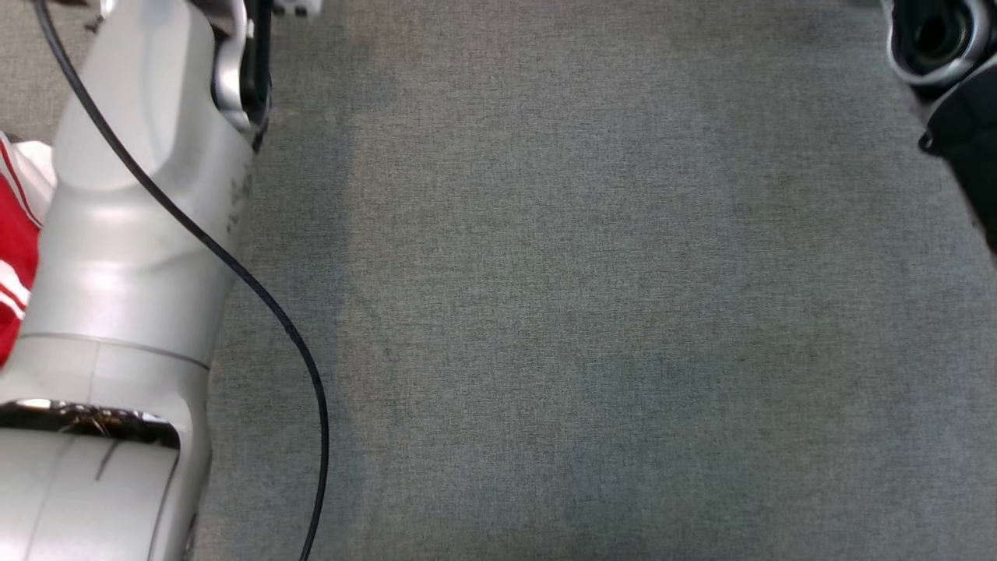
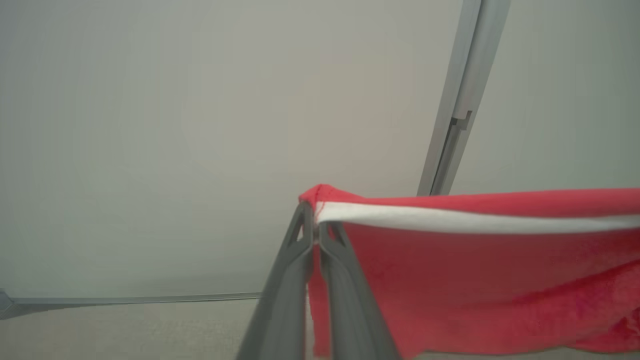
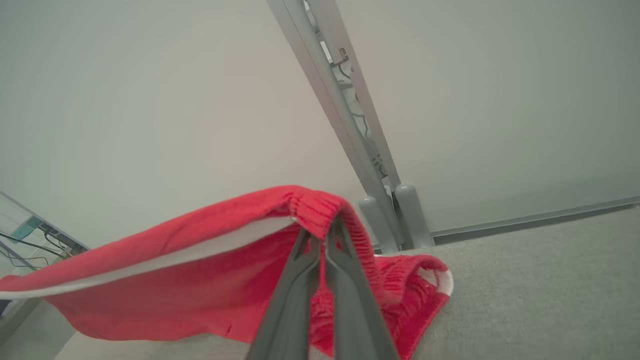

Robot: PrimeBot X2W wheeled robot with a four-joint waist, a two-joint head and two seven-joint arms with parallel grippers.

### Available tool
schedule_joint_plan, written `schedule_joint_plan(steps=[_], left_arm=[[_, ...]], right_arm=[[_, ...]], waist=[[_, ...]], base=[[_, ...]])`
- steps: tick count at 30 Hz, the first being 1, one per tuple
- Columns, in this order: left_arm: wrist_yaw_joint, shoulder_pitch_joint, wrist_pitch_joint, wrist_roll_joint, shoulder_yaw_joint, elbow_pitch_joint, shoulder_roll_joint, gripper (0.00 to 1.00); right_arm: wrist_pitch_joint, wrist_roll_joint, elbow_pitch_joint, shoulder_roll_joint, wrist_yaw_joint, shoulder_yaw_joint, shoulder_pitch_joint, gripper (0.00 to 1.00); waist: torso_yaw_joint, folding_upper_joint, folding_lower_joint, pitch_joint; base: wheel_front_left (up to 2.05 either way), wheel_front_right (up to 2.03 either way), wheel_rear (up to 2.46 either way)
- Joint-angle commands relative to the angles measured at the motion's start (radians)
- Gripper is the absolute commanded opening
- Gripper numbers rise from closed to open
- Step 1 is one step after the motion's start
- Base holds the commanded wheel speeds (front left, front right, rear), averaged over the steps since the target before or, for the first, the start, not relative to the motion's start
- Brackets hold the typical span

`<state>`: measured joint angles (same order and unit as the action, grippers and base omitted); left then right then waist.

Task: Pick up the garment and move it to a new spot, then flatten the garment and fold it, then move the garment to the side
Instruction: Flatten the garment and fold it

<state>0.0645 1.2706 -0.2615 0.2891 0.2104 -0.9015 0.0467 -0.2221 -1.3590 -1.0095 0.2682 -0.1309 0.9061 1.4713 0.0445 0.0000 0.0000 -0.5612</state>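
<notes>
Your left gripper (image 2: pixel 314 222) and right gripper (image 3: pixel 320 234) are each clamped tight on the garment (image 2: pixel 475 265). It looks soft and light, so hold it by its top corners.

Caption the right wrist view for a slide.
Right gripper shut on the ribbed edge of a red garment, holding it up over the grey surface.

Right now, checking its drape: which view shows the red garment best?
The right wrist view: the garment spreads from the shut right gripper, ribbed edge and white band visible. The left wrist view shows a pinched corner and a red panel; the head view, none of it.
</notes>
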Motion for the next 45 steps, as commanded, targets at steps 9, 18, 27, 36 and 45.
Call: schedule_joint_plan(steps=[9, 18, 27, 36, 45], left_arm=[[0.007, -0.153, -0.004, -0.009, 0.046, -0.028, 0.007, 0.0], [-0.002, -0.331, -0.004, -0.055, 0.046, -0.001, 0.009, 0.0], [-0.004, -0.49, -0.004, -0.115, 0.065, 0.019, 0.023, 0.0], [-0.001, -0.628, -0.004, -0.16, 0.087, 0.039, 0.046, 0.0], [0.006, -0.754, -0.004, -0.164, 0.077, 0.065, 0.055, 0.0]], right_arm=[[0.057, -0.127, 0.134, 0.065, 0.0, 0.004, -0.196, 0.0], [0.141, -0.236, 0.278, 0.117, 0.0, 0.002, -0.394, 0.0], [0.246, -0.309, 0.359, 0.14, 0.0, -0.011, -0.556, 0.0], [0.327, -0.308, 0.356, 0.155, 0.0, -0.008, -0.661, 0.0], [0.415, -0.244, 0.426, 0.189, 0.0, 0.058, -0.756, 0.0]], waist=[[-0.013, 0.0, 0.0, 0.045], [-0.006, 0.0, 0.0, 0.14], [0.003, 0.0, 0.0, 0.235], [0.006, 0.0, 0.0, 0.311], [0.006, 0.0, 0.0, 0.385]], base=[[0.0, 0.0, 0.0], [0.0, 0.0, 0.0], [0.0, 0.0, 0.0], [0.0, 0.0, 0.0], [0.0, 0.0, 0.0]])
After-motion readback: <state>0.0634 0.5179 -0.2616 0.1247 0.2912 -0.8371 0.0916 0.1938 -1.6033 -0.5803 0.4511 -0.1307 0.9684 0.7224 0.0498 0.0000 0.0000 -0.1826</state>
